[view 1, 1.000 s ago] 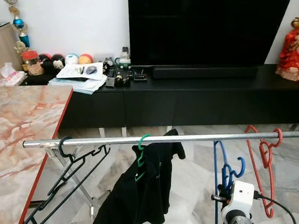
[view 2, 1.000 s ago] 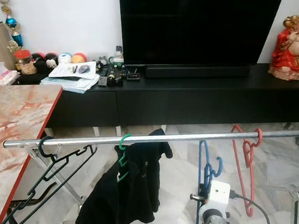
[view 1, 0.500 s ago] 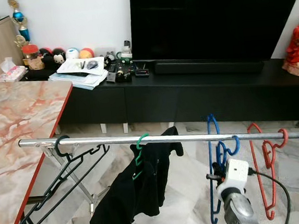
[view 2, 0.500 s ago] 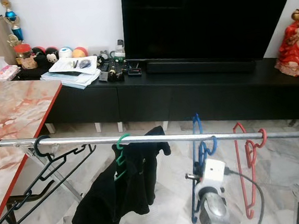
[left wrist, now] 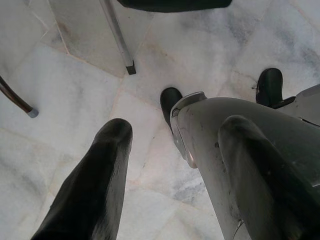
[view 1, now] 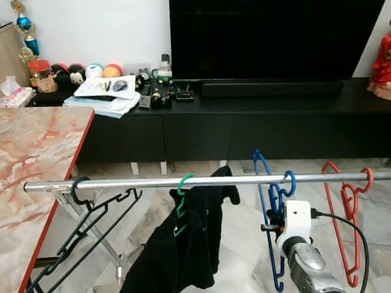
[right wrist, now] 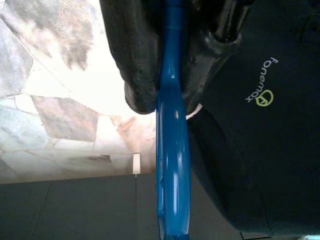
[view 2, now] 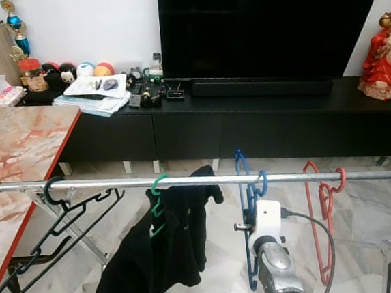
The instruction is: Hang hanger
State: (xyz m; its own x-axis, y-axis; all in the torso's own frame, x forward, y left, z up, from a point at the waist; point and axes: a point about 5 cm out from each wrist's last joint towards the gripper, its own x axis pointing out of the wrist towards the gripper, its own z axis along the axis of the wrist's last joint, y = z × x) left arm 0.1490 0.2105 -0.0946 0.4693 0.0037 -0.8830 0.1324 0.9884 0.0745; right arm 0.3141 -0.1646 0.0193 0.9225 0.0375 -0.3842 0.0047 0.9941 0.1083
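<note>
Nearest, low on the right: right arm [view 1: 309, 267] raised toward the rail, white wrist camera [view 1: 297, 218] on top, black cable looping off it; right gripper [right wrist: 167, 92] closed tight on the blue hanger [view 1: 272, 208], its black fingers [right wrist: 132, 55] pressed to either side of the blue plastic in the right wrist view. Down by the floor: left gripper [left wrist: 165, 165] hanging idle over pale marble tiles [left wrist: 60, 100], its two black fingers spread well apart with nothing between them; a metal stand leg [left wrist: 117, 35] just beyond. Level with the right gripper: metal rail [view 1: 137, 184] running side to side; blue hanger's hook [view 1: 289, 179] curled at the rail, shoulder peak poking up above it; whether the hook bears on the rail cannot be told. On the rail, from the left: black hanger [view 1: 80, 232] tilted steeply downward; green hanger [view 1: 181, 199] carrying a black garment [view 1: 177, 251]; then the blue hanger; then a red hanger [view 1: 348, 208] near the right end. To the left: marble-patterned table [view 1: 14, 183] with a red edge. Farther back: long black TV cabinet [view 1: 248, 125]; papers [view 1: 105, 93] and small odds and ends on its left part; a soundbar [view 1: 269, 88] below a large dark television [view 1: 281, 26]; a red figurine [view 1: 387, 54] at the far right; white wall behind.
</note>
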